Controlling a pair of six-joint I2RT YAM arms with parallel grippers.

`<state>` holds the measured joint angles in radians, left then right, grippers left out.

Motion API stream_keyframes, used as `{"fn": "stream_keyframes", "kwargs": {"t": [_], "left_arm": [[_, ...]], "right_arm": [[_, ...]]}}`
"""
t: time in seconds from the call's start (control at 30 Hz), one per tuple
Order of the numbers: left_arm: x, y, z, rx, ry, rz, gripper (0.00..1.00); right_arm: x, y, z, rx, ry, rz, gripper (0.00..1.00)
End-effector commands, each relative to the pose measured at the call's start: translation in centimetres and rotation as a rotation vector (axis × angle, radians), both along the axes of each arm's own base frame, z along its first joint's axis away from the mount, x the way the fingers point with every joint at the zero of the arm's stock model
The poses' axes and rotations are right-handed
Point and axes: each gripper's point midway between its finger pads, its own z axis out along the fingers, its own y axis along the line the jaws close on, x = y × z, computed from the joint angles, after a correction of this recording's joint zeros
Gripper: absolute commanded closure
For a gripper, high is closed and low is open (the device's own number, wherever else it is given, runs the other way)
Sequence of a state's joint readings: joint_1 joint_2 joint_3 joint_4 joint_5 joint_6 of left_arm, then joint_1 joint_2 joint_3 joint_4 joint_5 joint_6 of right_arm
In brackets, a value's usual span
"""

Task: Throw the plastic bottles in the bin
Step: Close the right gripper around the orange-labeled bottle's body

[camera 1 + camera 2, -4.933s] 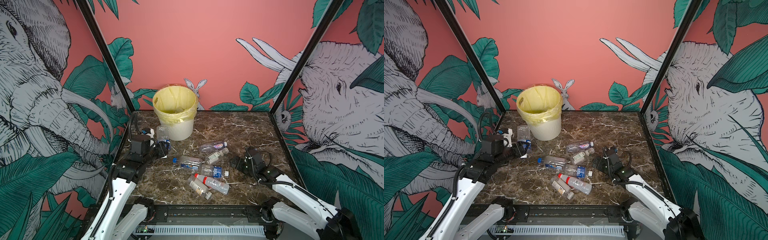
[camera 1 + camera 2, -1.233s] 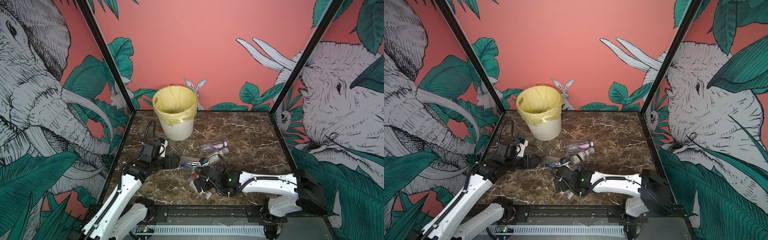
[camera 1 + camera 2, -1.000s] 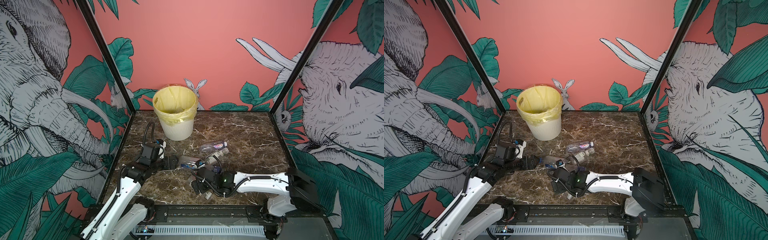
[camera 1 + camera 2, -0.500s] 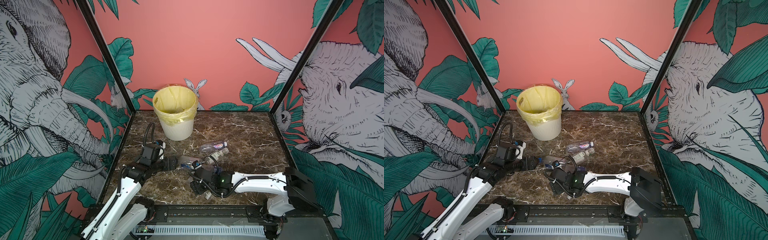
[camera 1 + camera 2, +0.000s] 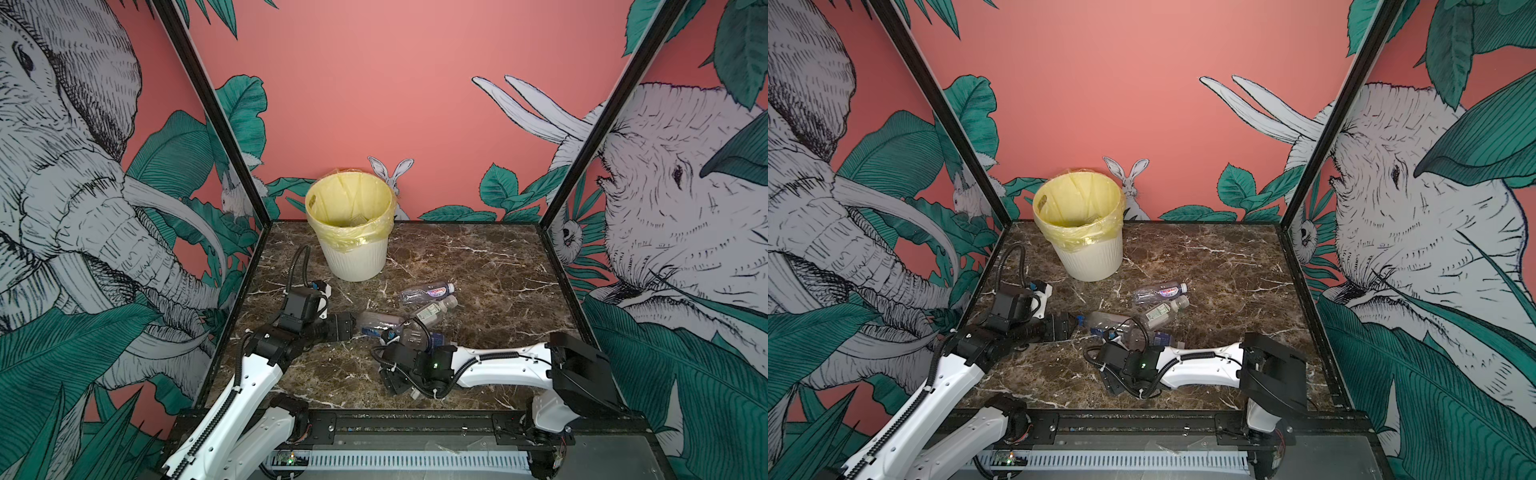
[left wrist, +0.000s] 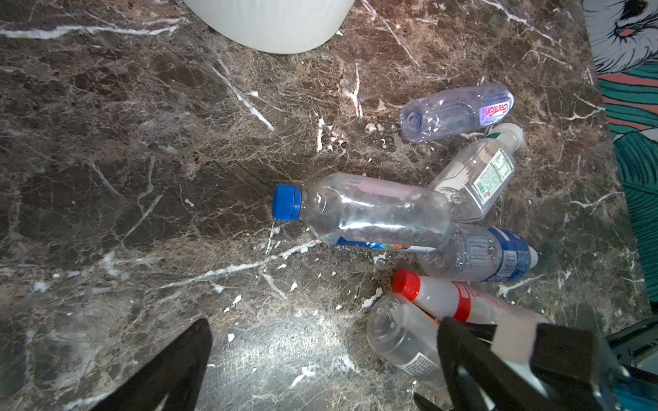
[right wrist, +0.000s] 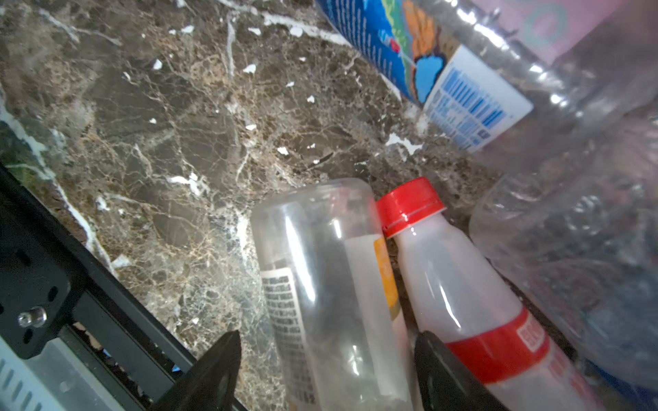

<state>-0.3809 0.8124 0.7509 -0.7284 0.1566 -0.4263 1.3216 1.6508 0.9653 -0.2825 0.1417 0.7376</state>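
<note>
The bin (image 5: pixel 353 253) stands at the back left. Several plastic bottles lie mid-table. My right gripper (image 7: pixel 327 338) is low over the front of the pile, its open jaws astride a clear bottle (image 7: pixel 327 284). One finger is against that bottle and the other stands a little off it. A red-capped bottle (image 7: pixel 455 281) lies alongside it. My left gripper (image 6: pixel 325 325) is open wide and empty over bare marble, short of the blue-capped bottle (image 6: pixel 374 210). In both top views the left gripper (image 5: pixel 351 326) points at that bottle (image 5: pixel 380 322).
A purple-labelled bottle (image 5: pixel 428 293), a white-capped one (image 5: pixel 434 309) and a blue-labelled one (image 6: pixel 491 254) lie just behind the pile. The black front rail (image 7: pixel 53 284) runs close beside my right gripper. Printed walls enclose three sides.
The right jaws have narrowed around the clear bottle, and that arm has slid far left. The left arm has come down and its jaws have opened wide.
</note>
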Motion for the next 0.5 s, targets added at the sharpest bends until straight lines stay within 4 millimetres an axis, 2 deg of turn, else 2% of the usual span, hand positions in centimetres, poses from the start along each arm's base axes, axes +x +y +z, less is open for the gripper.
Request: {"fn": "stream_keyframes", "kwargs": {"t": [0.0,0.3,0.47], "left_arm": [[-0.2,0.1,0.1,0.005,-0.003,-0.001,0.01],[-0.4,-0.2,-0.1,-0.044,-0.004,0.015,0.01],[-0.5,-0.3,-0.5,-0.05,0.01,0.019,0.01]], "right_arm": [[0.1,0.8,-0.5,0.017,-0.008,-0.009,0.23],[0.0,2.2,-1.9,0.014,0.004,0.02,0.28],[0.1,2.4,-1.8,0.02,-0.001,0.022,0.38]]}}
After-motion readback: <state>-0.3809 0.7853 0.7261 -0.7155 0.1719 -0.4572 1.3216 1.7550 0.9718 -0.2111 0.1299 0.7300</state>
